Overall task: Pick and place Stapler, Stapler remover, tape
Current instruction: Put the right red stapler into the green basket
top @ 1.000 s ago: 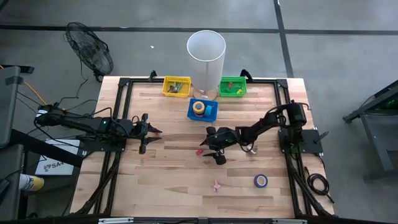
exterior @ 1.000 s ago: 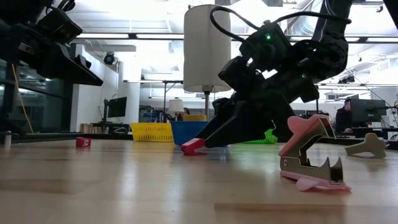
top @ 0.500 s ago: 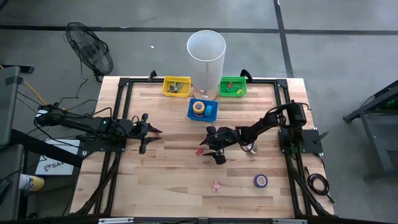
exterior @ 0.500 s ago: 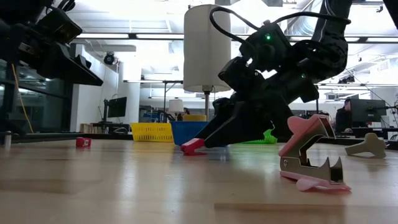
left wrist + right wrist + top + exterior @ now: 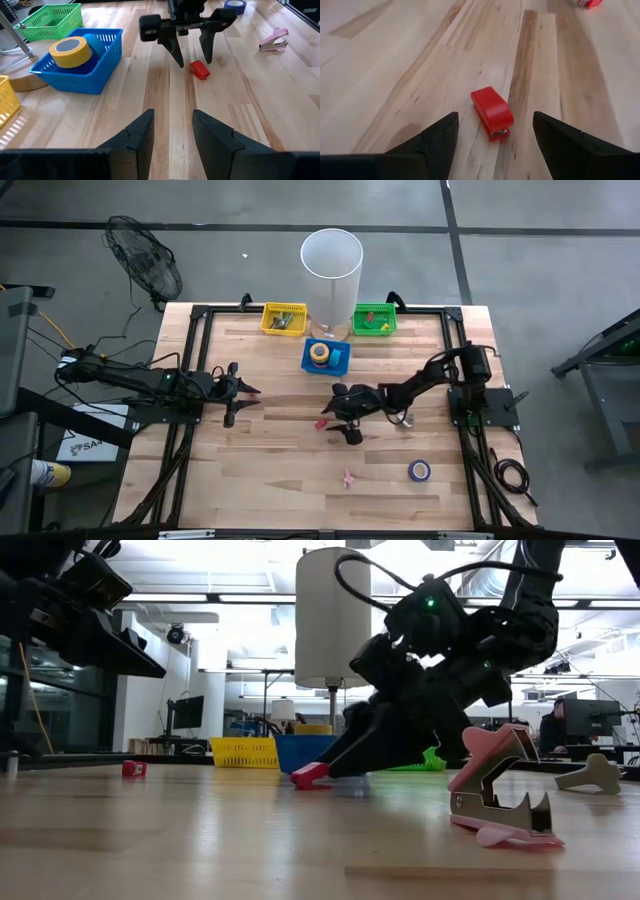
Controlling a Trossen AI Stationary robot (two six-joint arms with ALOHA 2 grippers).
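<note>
1. Right gripper [image 5: 338, 424] low over mid-table; fingers spread wide either side of the red stapler [image 5: 492, 112], not touching it.
2. Stapler lies flat on the table [image 5: 270, 470], free.
3. Pink staple remover [image 5: 348, 478] and blue tape roll [image 5: 419, 471] sit near the front edge.
4. Left gripper [image 5: 245, 393] waits at table's left; fingers parted, holding nothing.

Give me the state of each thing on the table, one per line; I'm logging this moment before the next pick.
Red stapler: flat on the wood, ungrasped, between the right fingers.
Right end effector: open, low around the stapler.
Left end effector: partly open, empty, waiting at the table's left.
Pink staple remover: on the table, jaws agape.
Purple tape: lying flat, loose.
Yellow tape: in the blue basket.
</note>
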